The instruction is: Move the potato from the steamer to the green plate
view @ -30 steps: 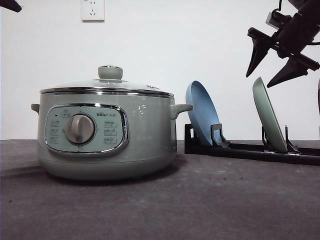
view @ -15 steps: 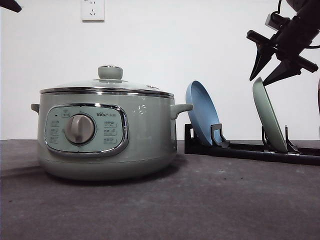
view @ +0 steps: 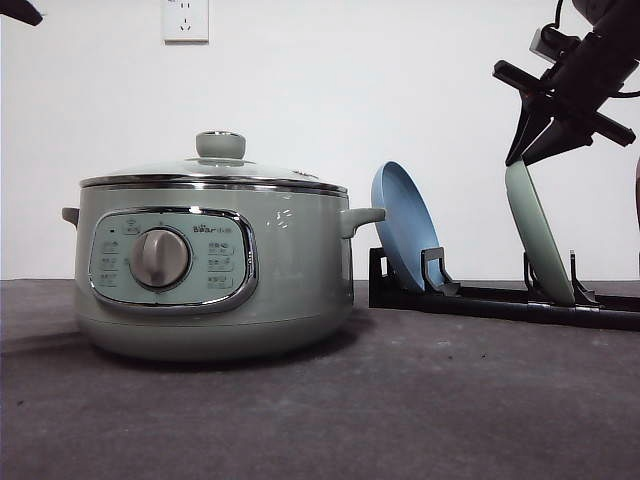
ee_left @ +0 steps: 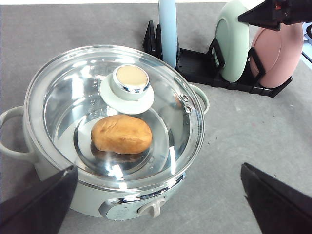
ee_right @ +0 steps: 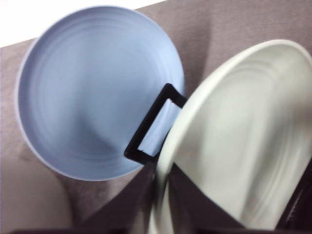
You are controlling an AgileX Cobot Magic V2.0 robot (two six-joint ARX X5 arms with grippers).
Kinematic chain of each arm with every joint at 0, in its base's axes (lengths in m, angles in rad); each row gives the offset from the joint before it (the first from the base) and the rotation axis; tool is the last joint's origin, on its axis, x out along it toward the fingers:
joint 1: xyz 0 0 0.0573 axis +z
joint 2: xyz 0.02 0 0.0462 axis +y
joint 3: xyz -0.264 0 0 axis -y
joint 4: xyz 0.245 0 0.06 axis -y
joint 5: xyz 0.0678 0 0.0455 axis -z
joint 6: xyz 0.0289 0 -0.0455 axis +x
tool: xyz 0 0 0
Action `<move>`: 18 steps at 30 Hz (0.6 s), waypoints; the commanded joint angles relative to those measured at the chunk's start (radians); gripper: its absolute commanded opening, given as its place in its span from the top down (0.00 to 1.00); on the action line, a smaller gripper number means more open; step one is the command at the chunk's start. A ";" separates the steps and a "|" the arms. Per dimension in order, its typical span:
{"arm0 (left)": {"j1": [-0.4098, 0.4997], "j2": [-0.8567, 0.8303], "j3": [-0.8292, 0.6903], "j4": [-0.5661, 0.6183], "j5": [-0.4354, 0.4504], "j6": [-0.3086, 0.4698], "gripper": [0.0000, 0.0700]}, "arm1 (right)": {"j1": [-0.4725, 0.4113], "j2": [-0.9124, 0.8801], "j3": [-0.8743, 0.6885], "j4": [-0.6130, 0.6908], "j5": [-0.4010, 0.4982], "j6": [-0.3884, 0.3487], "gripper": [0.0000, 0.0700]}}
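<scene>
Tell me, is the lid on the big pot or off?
On. The glass lid sits flat on the steamer, its green knob on top, and the potato shows through the glass.

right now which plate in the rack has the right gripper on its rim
The green plate: the right gripper straddles its top rim. The blue plate and pink plate stand untouched.

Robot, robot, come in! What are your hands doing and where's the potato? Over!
Right hand pinching green plate rim in rack. Left hand open above steamer. Potato inside, glass lid on, blocking it.
</scene>
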 commanded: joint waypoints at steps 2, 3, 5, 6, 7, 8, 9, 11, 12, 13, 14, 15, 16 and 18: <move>-0.004 0.008 0.020 0.008 0.008 0.004 0.00 | -0.002 0.026 0.028 0.011 -0.005 0.004 0.99; -0.004 0.007 0.020 0.007 0.008 0.004 0.00 | -0.002 0.025 0.031 0.011 -0.012 0.005 0.99; -0.004 0.008 0.020 0.003 0.008 0.004 0.00 | -0.007 0.016 0.044 0.011 -0.042 0.012 0.99; -0.004 0.007 0.020 0.001 0.008 0.004 0.00 | -0.008 0.012 0.052 0.012 -0.057 0.013 0.99; -0.004 0.007 0.020 -0.001 0.008 0.004 0.00 | -0.008 0.004 0.064 0.011 -0.072 0.018 0.99; -0.004 0.007 0.020 -0.002 0.008 0.005 0.00 | -0.008 -0.005 0.076 0.010 -0.087 0.024 0.99; -0.004 0.007 0.020 -0.003 0.008 0.005 0.00 | -0.008 -0.013 0.089 0.009 -0.101 0.031 0.99; -0.004 0.007 0.020 -0.006 0.008 0.005 0.00 | -0.008 -0.039 0.111 0.008 -0.130 0.046 0.99; -0.004 0.007 0.020 -0.006 0.008 0.005 0.00 | -0.008 -0.053 0.121 0.008 -0.138 0.053 0.99; -0.004 0.007 0.020 -0.006 0.008 0.005 0.00 | -0.007 -0.071 0.128 0.005 -0.153 0.056 0.99; -0.004 0.007 0.020 -0.006 0.008 0.005 0.00 | -0.005 -0.091 0.133 0.001 -0.166 0.056 0.99; -0.004 0.007 0.020 -0.006 0.008 0.005 0.00 | -0.002 -0.113 0.135 -0.001 -0.177 0.056 0.99; -0.004 0.007 0.020 -0.006 0.008 0.005 0.00 | 0.003 -0.135 0.135 -0.009 -0.180 0.054 0.99; -0.004 0.007 0.020 -0.006 0.008 0.005 0.00 | 0.011 -0.180 0.135 -0.037 -0.180 0.036 0.99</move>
